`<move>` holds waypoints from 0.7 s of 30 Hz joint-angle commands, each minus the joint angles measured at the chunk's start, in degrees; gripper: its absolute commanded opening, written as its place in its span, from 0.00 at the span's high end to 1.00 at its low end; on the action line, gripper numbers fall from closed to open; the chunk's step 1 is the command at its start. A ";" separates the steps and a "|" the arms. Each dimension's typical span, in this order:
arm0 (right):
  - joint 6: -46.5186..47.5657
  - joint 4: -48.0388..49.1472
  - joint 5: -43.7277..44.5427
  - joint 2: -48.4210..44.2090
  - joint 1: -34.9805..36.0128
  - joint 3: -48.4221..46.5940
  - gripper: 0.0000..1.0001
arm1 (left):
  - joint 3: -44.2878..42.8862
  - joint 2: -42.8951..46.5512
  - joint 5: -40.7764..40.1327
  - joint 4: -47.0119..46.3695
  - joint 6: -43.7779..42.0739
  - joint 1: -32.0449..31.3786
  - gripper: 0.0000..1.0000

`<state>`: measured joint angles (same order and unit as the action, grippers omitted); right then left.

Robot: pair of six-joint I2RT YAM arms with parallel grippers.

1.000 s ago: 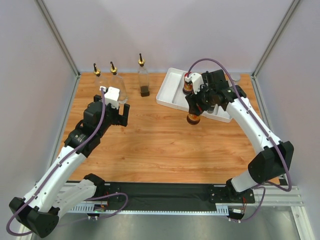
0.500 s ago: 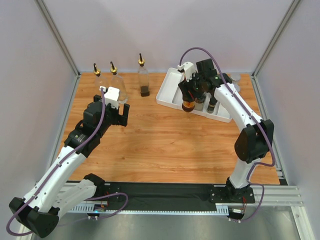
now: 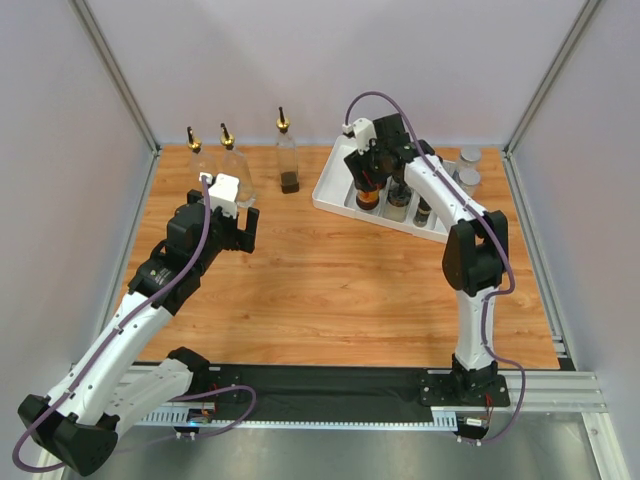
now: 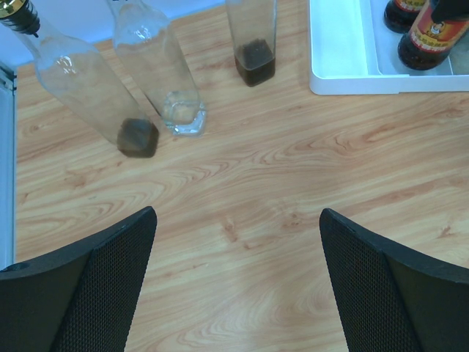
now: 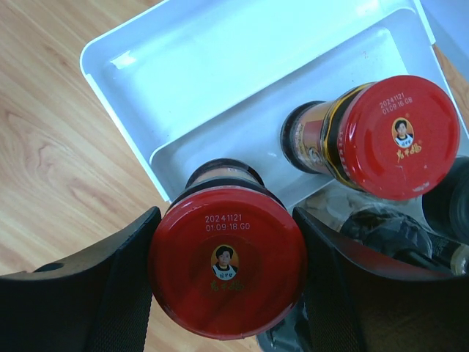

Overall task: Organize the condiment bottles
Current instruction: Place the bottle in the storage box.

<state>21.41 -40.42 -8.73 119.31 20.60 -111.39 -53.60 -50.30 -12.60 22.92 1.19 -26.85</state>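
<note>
Right gripper (image 5: 227, 290) is clamped on a red-lidded jar (image 5: 227, 257), 1 finger against each side. The jar is upright over the tray (image 5: 212, 66), just beside a 2nd jar (image 5: 399, 136). Base contact cannot be confirmed. Left gripper (image 4: 234, 282) hangs wide open, empty, above the table (image 4: 256, 183). 3 tall bottles (image 4: 253, 44) stand left of the tray.

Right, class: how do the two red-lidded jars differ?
The nearer red-lidded jar is clamped in the right gripper; the farther red-lidded jar stands free in the white tray. The nearer one shows only its lid and neck; the farther shows its side too. Both have red lids printed with a portrait.
</note>
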 commanded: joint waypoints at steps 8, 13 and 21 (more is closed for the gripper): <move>0.39 7.03 3.55 2.42 0.32 -5.59 0.90 | 0.17 1.00 0.21 -1.38 -0.66 0.31 0.00; 0.56 7.29 3.98 2.07 0.32 -3.66 0.65 | 0.25 1.00 0.30 -1.38 -0.66 0.31 0.00; 0.65 7.11 3.72 1.02 0.32 -2.60 0.20 | 0.25 0.82 0.47 -1.38 -0.49 0.31 0.00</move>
<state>21.45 -38.68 -5.89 123.46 20.60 -113.23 -53.60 -50.28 -12.53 22.92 1.17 -26.85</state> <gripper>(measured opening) 0.748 0.996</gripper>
